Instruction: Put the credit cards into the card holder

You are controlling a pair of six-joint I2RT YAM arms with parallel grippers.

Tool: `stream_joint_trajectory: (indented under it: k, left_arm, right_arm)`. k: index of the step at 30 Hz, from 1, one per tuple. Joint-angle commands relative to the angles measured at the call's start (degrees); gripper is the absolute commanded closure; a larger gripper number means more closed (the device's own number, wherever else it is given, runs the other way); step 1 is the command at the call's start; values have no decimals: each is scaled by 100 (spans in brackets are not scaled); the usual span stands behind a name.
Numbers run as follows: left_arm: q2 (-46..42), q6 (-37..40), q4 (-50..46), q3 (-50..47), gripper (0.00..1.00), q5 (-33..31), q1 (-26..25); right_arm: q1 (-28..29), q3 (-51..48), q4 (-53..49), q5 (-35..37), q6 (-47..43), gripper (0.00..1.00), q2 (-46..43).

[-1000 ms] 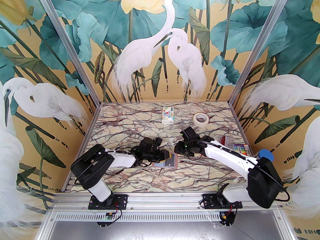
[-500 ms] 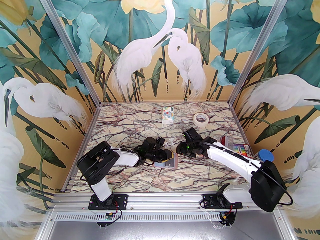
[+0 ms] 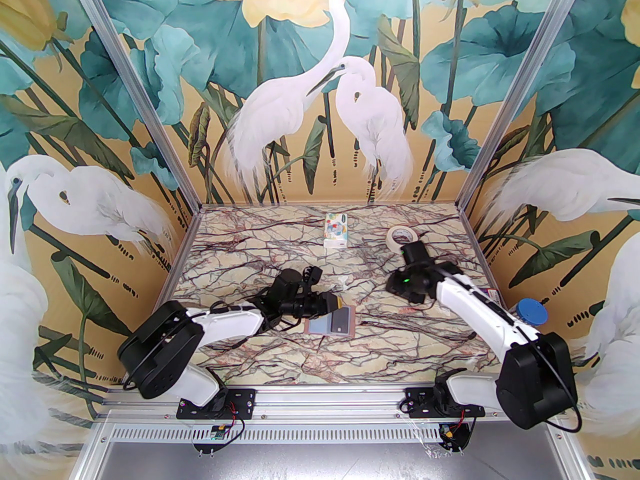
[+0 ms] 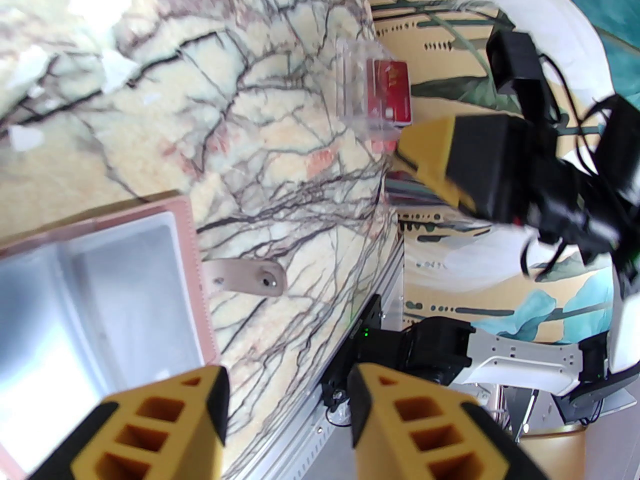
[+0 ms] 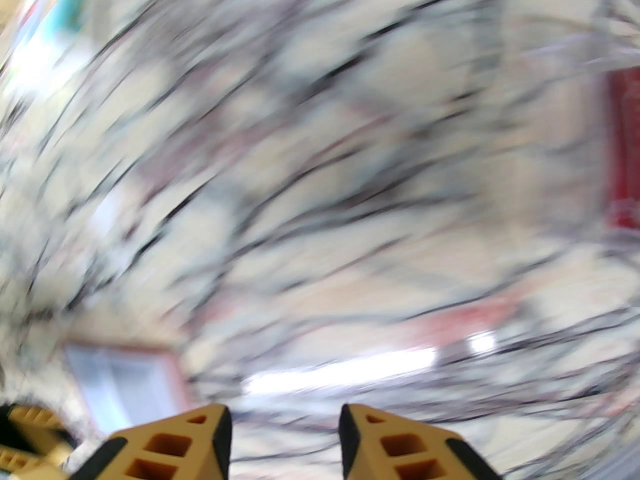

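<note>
The left gripper (image 4: 287, 408) hung low over the table (image 3: 250, 248), its jaws partly spread with nothing between them. Just beside its fingertips the card holder (image 3: 331, 324) lay opened flat, pale lining up. The right gripper (image 5: 285, 443) was also partly spread and empty. The holder was well off to its left, blurred in that wrist view.

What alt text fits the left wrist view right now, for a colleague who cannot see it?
The left gripper hangs open and empty over the marble table, at the edge of the open pink card holder with its pale lining. Farther off, a clear plastic box holds a red card.
</note>
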Motion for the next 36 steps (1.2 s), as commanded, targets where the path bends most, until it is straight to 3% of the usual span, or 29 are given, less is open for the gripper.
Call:
stream_joint_trajectory:
  k: [1,5,10,19,22,30,36]
  left_arm:
    - [-155,137,-257,-225,54,-142,51]
    - [-159,159,-231,-315,54,-172,52]
    - [-94,148,-150,-341,54,-129,46]
    - [-102,206,-204,-357,54,-155,52]
    - [-84,211,-199,-356,54,-162,57]
    - [-104,233,-222,-418,55,-164,57]
    - [-155,225,-214,-494,55,-217,72]
  right_arm:
    - [-486,234,-442,597,-487,54,3]
    - [-1041,461,-396,818,-659,51,412]
    - [-1343,855,-328,1111,-833,50,1110]
    - [-1596,1192,-121,694,-1013,52,2108]
    - [-1592,1212,-50,372,-1045,61,2332]
    - [-1132,1069,74,56,-1089,85,2394]
    - [-176,995,120,-59,-857,91,2357]
